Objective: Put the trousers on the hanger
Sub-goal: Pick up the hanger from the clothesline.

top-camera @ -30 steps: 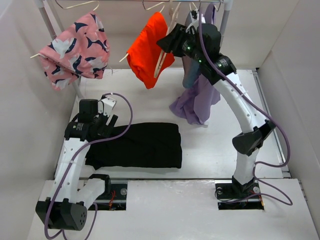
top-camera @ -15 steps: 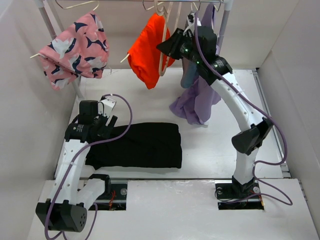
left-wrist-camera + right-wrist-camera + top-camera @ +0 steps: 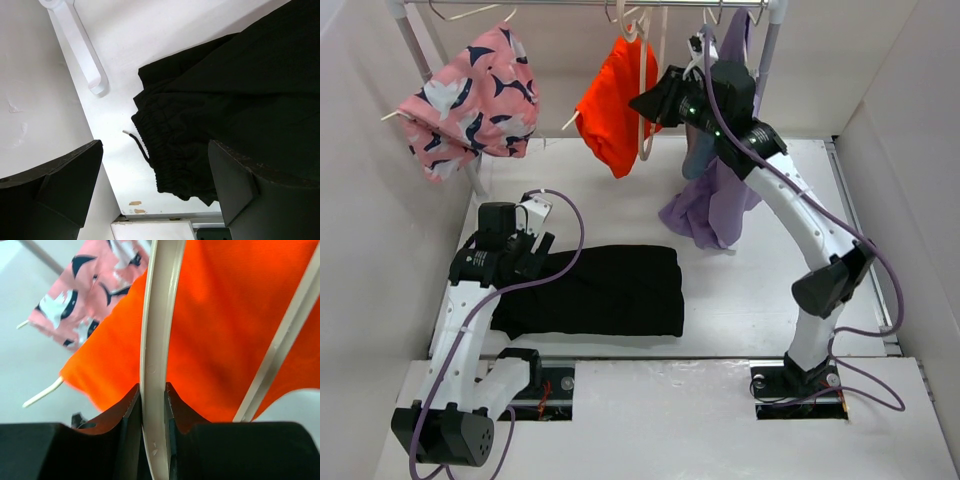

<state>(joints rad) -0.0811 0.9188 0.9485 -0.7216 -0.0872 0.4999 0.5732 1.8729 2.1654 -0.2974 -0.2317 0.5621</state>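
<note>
Right claw's got the hanger, trousers flat on the desk

Left claw (image 3: 155, 145) hangs wide open and empty over the waistband end of the black trousers (image 3: 610, 290), which lie folded by the desk's (image 3: 750, 290) near left edge. At the far edge, right claw (image 3: 151, 395) is pinched on the beige hanger (image 3: 154, 330), right beside the orange garment (image 3: 610, 110).

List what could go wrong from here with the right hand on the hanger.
1. The hanger hangs against the orange garment; pulling it off the rail may drag that garment along.
2. The right hand pinches only one thin arm, so the hanger might pivot or slip.
3. The left hand is open above the trousers, so nothing steadies them.
</note>
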